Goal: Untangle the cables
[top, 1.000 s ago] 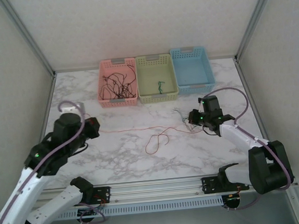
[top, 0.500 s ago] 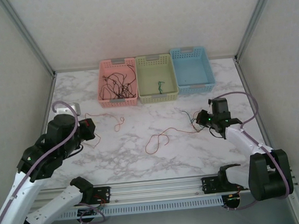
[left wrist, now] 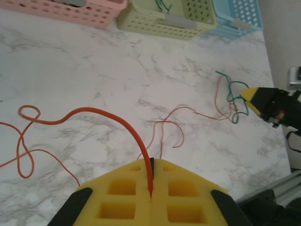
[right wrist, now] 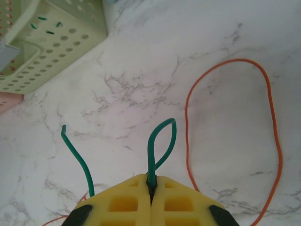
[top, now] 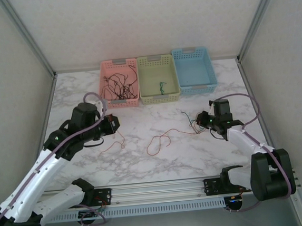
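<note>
My left gripper [top: 113, 123] is shut on one end of a thin red wire [top: 120, 142], which curls loosely on the marble below it. In the left wrist view that red wire [left wrist: 96, 113] arches out from between the yellow pads [left wrist: 151, 162]. My right gripper [top: 200, 121] is shut on a small bunch of green wire [top: 192, 123]; a green loop [right wrist: 162, 136] sticks out of its closed pads [right wrist: 151, 179]. A second red wire [top: 159, 142] lies looped on the table between the arms and runs toward the right gripper. Black wires [top: 117, 83] lie tangled in the pink basket.
Three baskets stand in a row at the back: pink [top: 121, 102], pale green [top: 160, 97] holding a short green wire [top: 162, 86], and blue [top: 196, 89]. White walls and metal frame posts close in the table on three sides.
The red wire, stretched taut between both grippers a second ago, has gone slack. My left arm has swung from the left edge toward the middle, carrying its wire. The right gripper shifted slightly right.
</note>
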Motion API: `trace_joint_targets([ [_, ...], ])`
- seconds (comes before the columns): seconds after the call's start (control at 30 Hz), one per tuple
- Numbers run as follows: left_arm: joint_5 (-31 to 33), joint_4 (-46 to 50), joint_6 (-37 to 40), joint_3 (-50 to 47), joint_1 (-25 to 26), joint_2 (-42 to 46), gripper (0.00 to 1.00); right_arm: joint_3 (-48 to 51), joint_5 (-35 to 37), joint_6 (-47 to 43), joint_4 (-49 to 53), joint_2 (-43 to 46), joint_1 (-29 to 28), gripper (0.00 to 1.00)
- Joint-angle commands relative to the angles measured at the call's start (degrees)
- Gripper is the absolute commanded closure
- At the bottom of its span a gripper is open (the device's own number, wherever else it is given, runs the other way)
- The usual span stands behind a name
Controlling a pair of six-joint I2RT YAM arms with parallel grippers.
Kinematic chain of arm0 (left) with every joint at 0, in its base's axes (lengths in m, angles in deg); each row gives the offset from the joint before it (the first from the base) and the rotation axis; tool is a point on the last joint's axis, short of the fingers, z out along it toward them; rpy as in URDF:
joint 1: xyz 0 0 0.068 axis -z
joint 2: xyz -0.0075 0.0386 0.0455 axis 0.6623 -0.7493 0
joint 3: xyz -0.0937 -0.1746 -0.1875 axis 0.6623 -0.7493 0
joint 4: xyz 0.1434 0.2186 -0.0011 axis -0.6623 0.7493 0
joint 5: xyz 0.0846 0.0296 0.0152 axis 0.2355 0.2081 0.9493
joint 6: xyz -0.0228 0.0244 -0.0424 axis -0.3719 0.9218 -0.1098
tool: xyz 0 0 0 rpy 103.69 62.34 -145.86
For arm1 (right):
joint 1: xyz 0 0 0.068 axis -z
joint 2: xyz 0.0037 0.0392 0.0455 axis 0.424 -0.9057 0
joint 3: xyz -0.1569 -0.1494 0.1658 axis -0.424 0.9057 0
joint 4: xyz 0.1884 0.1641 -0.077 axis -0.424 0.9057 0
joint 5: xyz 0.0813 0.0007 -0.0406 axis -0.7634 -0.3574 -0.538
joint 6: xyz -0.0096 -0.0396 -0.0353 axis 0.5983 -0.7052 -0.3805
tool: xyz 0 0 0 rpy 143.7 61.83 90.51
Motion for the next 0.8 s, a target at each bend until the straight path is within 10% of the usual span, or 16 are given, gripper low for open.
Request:
trace_joint_targets([
  [0.0, -4.49, -4.98, 0.34, 5.04, 0.63, -2.37, 1.00, 1.75, -0.33, -0.08, 0.42, -0.43, 0.16, 1.00],
  [0.13, -5.31, -6.30, 1.16, 9.54, 3.53, -6.40, 1.00, 2.72, -0.08, -1.20, 1.83, 0.97, 0.19, 1.00],
  [0.37, -4.56, -5.50, 2.10, 16.80, 5.93, -13.15, 1.00, 2.66, -5.13, -1.63, -0.43, 9.47, -0.56, 0.42],
  [0.77, -4.54, -4.93, 1.06, 21.14, 7.07, -19.15, 1.00, 0.90, -16.24, -8.98, -18.50, 21.78, -22.53, 0.29],
])
